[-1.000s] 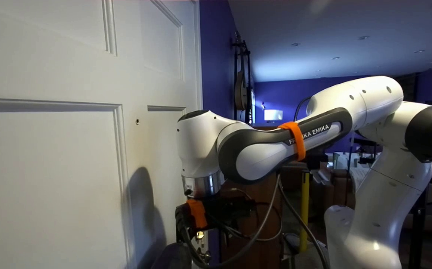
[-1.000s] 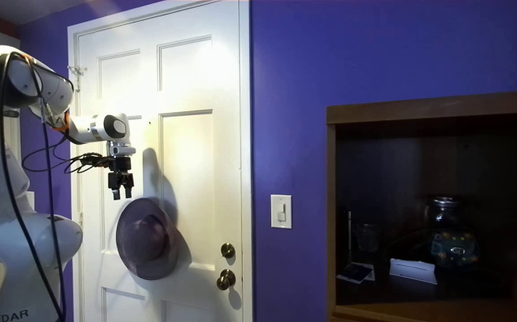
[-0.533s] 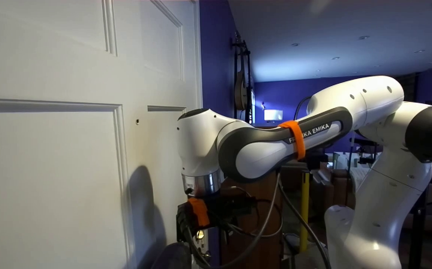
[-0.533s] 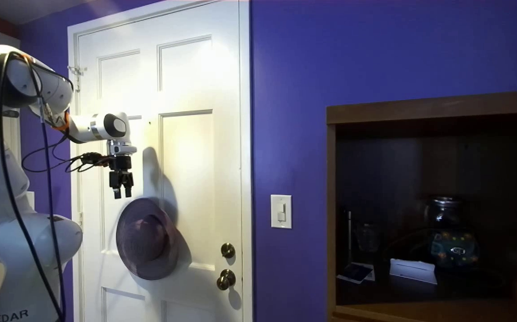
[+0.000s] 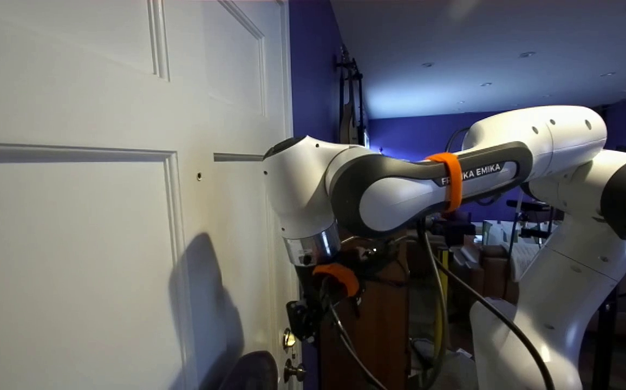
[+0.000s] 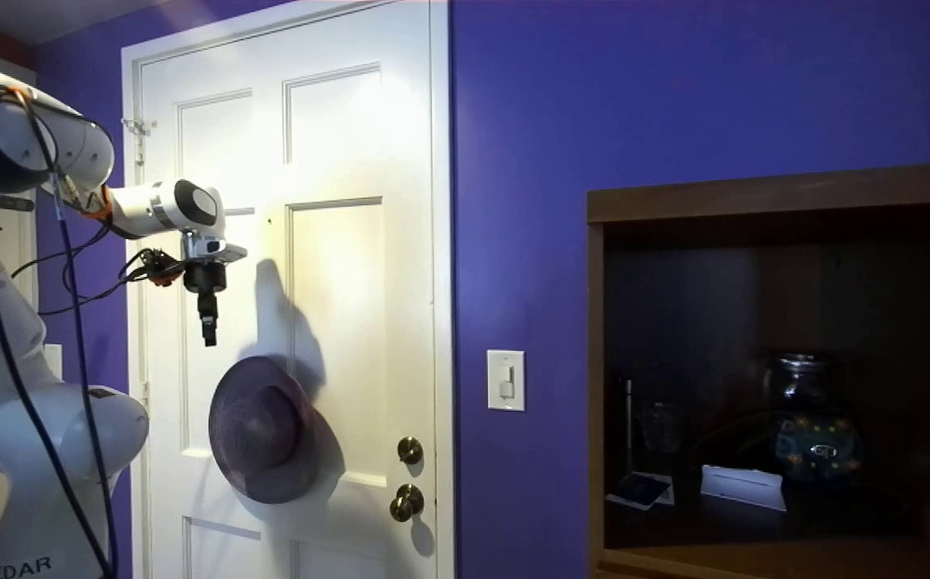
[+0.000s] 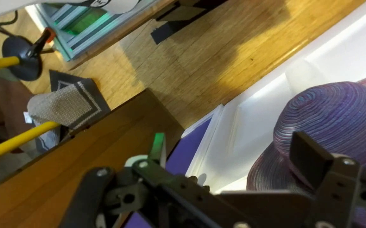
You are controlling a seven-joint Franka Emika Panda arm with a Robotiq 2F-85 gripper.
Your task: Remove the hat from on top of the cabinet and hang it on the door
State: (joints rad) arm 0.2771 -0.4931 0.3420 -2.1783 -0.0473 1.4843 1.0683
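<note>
The purple-grey striped hat (image 6: 252, 438) hangs against the white panelled door (image 6: 336, 305), left of the brass knobs. What holds it up is hidden. The hat's top edge (image 5: 253, 371) shows at the bottom of an exterior view. My gripper (image 6: 209, 334) points down, above the hat's upper left edge, apart from it. In the wrist view my gripper (image 7: 235, 150) is open with nothing between its fingers. The hat (image 7: 331, 120) lies beyond the right finger there. The brown wooden cabinet (image 6: 755, 193) stands to the right; its side (image 7: 85, 158) fills the wrist view's lower left.
Brass knobs (image 6: 407, 503) stick out of the door. A purple wall (image 6: 529, 265) with a light switch (image 6: 506, 380) lies between door and cabinet. A jar (image 6: 803, 378) and cards sit inside the cabinet. A yellow pole (image 7: 18, 142) stands beyond it. Cables (image 5: 426, 260) hang from the arm.
My gripper has turned about its own axis; its fingers now line up edge-on in an exterior view. The arm has risen slightly and drawn back from the door. The hat has not moved.
</note>
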